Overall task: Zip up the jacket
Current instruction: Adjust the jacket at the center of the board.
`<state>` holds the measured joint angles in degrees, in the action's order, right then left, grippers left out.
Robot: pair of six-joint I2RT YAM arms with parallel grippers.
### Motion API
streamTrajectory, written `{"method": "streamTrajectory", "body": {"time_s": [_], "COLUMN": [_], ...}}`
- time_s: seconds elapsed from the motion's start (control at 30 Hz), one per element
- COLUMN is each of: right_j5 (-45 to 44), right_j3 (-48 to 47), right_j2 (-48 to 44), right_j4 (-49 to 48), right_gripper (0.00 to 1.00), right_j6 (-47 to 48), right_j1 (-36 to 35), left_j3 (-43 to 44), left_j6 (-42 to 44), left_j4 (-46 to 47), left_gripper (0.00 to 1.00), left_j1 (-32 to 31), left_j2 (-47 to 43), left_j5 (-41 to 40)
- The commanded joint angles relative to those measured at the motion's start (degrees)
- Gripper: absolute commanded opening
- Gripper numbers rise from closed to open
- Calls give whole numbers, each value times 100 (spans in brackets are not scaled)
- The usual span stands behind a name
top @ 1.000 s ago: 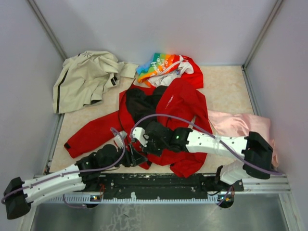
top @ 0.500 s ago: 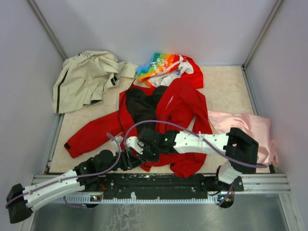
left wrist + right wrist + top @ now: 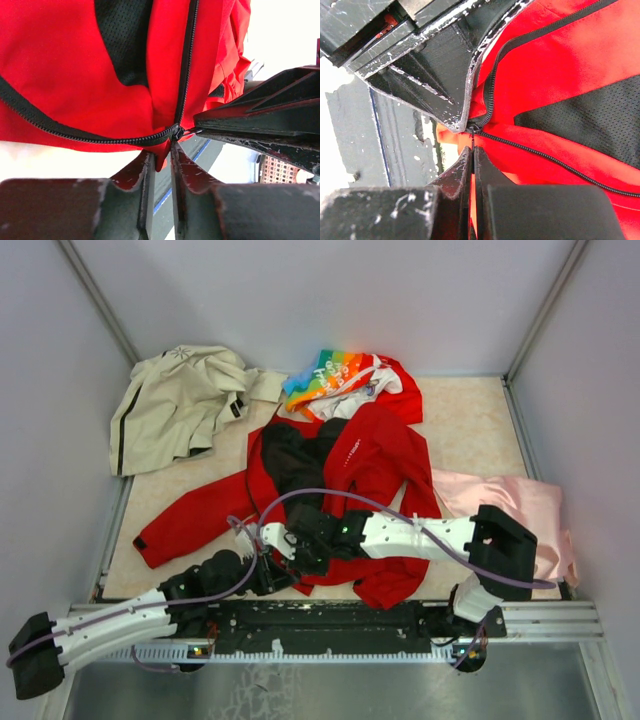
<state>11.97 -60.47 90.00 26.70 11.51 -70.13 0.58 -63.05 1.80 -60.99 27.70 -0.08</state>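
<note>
Clearly the jacket [image 3: 370,455] lies spread open in the middle of the worktop [image 3: 470,420], with its black lining [image 3: 295,455] showing and one sleeve [image 3: 190,520] stretched toward the near left. Its bottom hem reaches the near edge, and both hands meet there, touching each other.

In the left wrist view, the left hand [image 3: 160,155] has its fingers almost together, and the red hem of the jacket is pinched between them just under the zipper slider [image 3: 176,133]. Two lines of dark teeth come together at this slider; above it they are apart.

In the right wrist view, the right hand [image 3: 472,147] is closed, finger against finger. It seems to hold the small pull of the zipper slider, but the piece is too thin to be sure.

Behind the jacket, at the far side, lies a rainbow printed garment [image 3: 340,375]. A beige jacket [image 3: 180,400] is at the far left, and a pink cloth [image 3: 500,500] is at the right, just beside the jacket.
</note>
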Motion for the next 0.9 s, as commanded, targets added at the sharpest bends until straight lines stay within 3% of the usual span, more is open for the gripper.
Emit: {"method": "streamTrajectory", "body": {"time_s": [0.0,0.07,0.2,0.73,0.87], "right_j5": [53,-11,-482,-1837,-1518], "right_j3": [-127,-115,-204,-688,-479], "right_j2": [-60,-63,-2,243,16], "right_j4": [-281,-293,-270,-349,-531], "right_gripper": [0,0,0,0,0], "right_j6": [86,82,-22,-462,-335], "right_j1": [-55,-54,35,640,641], "left_j3": [-66,-75,-76,-60,-47], "left_j6": [41,39,130,315,311], "left_j4": [283,256,194,144,-1], "left_gripper": [15,7,0,0,3], "left_j1": [-9,-9,-7,-18,-18], "left_j2": [-3,-38,-58,367,348], "left_j5": [130,167,348,944,892]}}
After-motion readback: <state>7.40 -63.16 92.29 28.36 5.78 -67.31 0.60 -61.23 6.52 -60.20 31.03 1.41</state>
